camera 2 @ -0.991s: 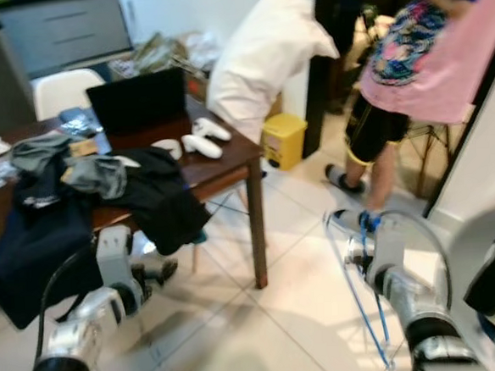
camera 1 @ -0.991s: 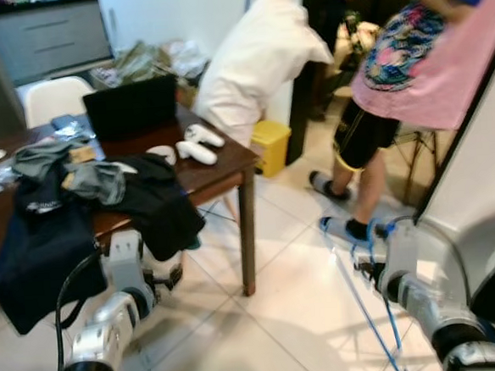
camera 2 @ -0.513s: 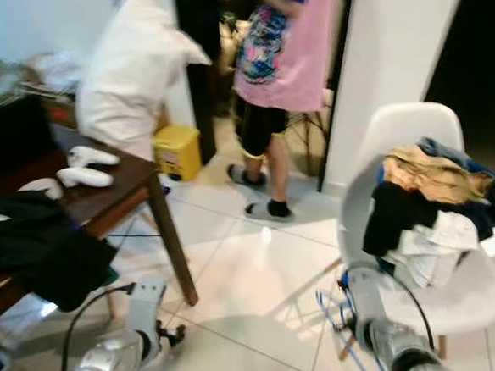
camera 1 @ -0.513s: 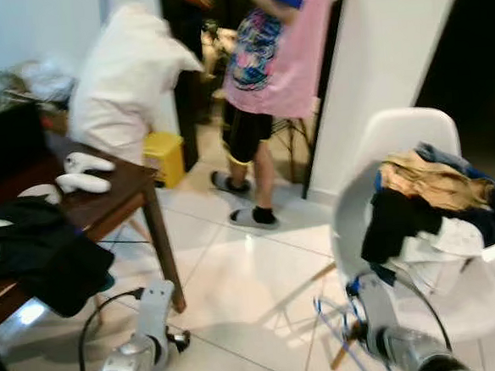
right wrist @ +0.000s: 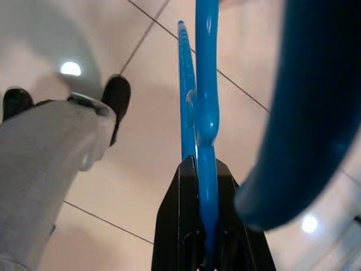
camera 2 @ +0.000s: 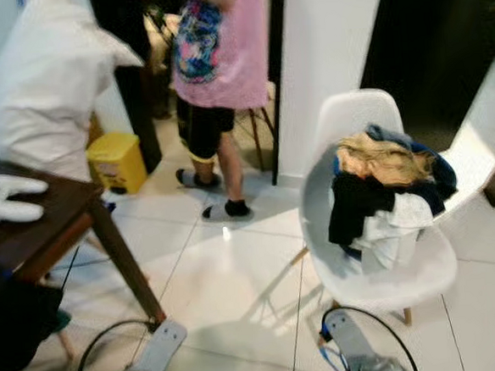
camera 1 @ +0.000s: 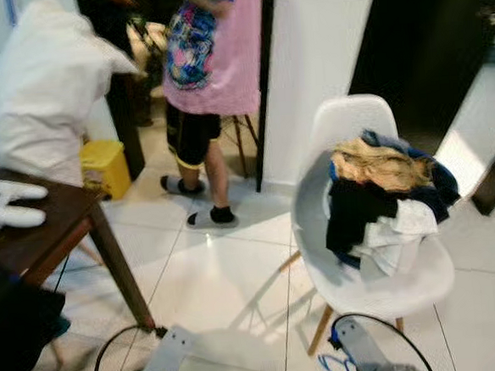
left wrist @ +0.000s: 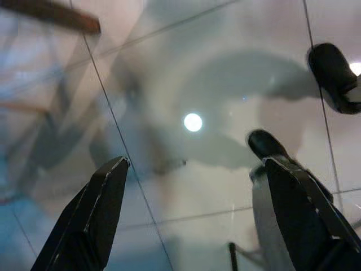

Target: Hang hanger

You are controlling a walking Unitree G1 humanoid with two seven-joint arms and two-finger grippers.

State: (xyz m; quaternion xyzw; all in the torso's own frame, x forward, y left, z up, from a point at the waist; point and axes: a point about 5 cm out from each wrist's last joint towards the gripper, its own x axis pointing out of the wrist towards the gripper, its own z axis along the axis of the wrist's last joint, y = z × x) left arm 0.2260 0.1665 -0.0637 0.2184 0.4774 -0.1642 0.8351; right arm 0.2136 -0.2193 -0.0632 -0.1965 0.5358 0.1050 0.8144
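Room: a tiled floor (camera 1: 229,280) is seen, with a person in a pink shirt (camera 1: 209,61) standing well back and a dark wooden table (camera 1: 56,237) on the robot's left.
Chair: a white chair (camera 1: 363,262) is placed ahead and to the right, piled with clothes (camera 1: 384,197); no rail or hook for hanging can be made out, partly because of blur.
Hanger: a blue hanger (right wrist: 203,96) is held low at the right side, over the floor just before the chair; a bit of its blue wire (camera 1: 335,368) is seen beside the right wrist.
Right gripper: the right gripper (right wrist: 197,209) is closed tight on the hanger, its two black fingers pinching the thin blue bar.
Key relation: the hanger's long axis is carried straight out along the fingers and away from the wrist, so the right arm is judged the one to do the hanging.
Left gripper: the left gripper (left wrist: 194,192) is held wide apart over bare floor, with nothing between its fingers.
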